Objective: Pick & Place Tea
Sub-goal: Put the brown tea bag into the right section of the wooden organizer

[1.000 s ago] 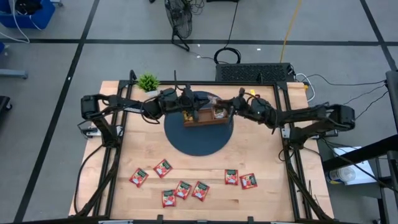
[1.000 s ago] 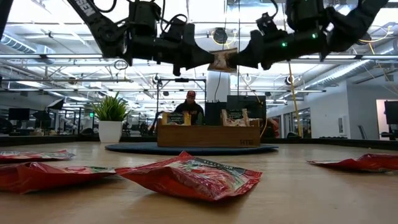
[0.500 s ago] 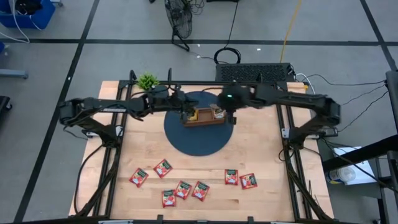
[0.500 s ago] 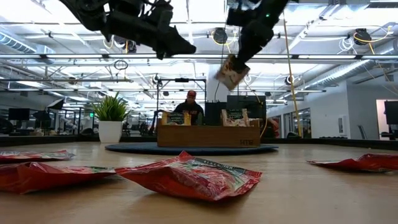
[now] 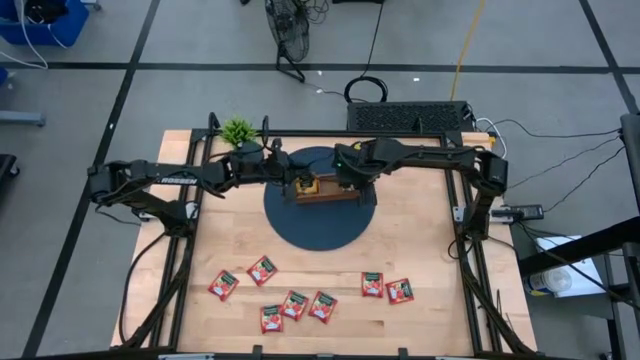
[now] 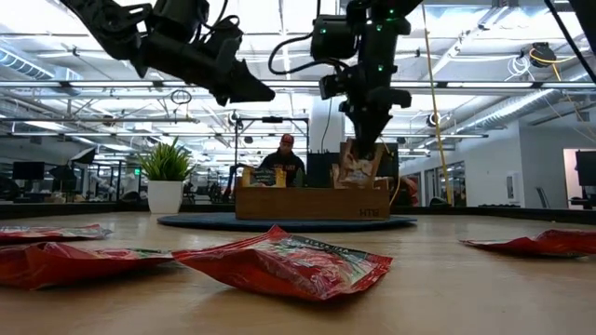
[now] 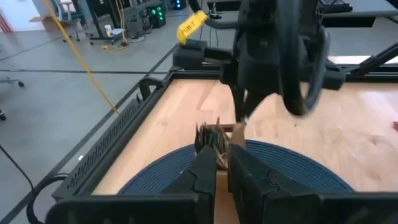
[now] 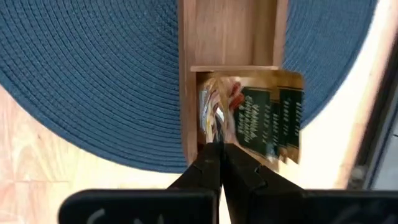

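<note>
Tea sachet hangs pinched in the down-pointing right claw over the wooden tray.

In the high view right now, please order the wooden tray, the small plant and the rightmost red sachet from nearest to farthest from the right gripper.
From the right gripper:
1. Wooden tray, directly under it on the blue mat.
2. Small plant, at the table's far left corner.
3. Rightmost red sachet, near the front edge.

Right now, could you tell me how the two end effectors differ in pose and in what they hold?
The right end effector points straight down over the tray, shut on a sachet; the left end effector hangs higher, slanted, holding nothing. The right is over the tray's right end, the left over its left. Both are dark and two-fingered.
</note>
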### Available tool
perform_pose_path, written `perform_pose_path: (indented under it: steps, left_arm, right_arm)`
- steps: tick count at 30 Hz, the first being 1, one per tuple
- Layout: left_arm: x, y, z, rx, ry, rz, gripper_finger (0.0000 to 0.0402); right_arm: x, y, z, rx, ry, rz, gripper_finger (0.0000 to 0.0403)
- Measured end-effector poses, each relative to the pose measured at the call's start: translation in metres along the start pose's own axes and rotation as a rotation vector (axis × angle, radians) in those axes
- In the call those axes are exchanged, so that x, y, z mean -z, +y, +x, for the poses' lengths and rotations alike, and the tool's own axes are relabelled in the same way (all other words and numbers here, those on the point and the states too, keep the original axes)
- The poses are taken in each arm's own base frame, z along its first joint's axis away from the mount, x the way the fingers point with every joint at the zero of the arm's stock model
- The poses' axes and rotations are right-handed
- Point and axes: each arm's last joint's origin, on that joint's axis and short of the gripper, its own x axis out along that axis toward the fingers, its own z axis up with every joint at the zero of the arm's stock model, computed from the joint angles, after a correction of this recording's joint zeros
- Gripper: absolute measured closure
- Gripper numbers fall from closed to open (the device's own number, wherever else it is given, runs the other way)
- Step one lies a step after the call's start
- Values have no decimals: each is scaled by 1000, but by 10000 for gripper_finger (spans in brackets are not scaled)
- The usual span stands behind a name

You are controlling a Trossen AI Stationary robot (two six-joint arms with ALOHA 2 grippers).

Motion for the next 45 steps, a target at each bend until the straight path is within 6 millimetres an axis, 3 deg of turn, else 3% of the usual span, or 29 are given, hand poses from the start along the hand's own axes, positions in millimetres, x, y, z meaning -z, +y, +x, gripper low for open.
perform_pose_path:
  steps: [11,18,32,42,45]
  left_arm:
    - [7,-1,-1,2,17,3,380]
    - [8,-1,-1,2,18,1,398]
    - [8,-1,-1,1,19,0,350]
    - [7,-1,-1,-1,13,-3,348]
    - [8,-1,-1,-1,19,-3,350]
  right_arm:
    - [-4,-2,13,-2,-45,3,403]
    - [1,0,13,11,21,12,403]
    - [4,1,13,31,68,-5,403]
    - [-6,9,59,-2,164,-82,403]
    - [-8,13,62,15,175,-100,403]
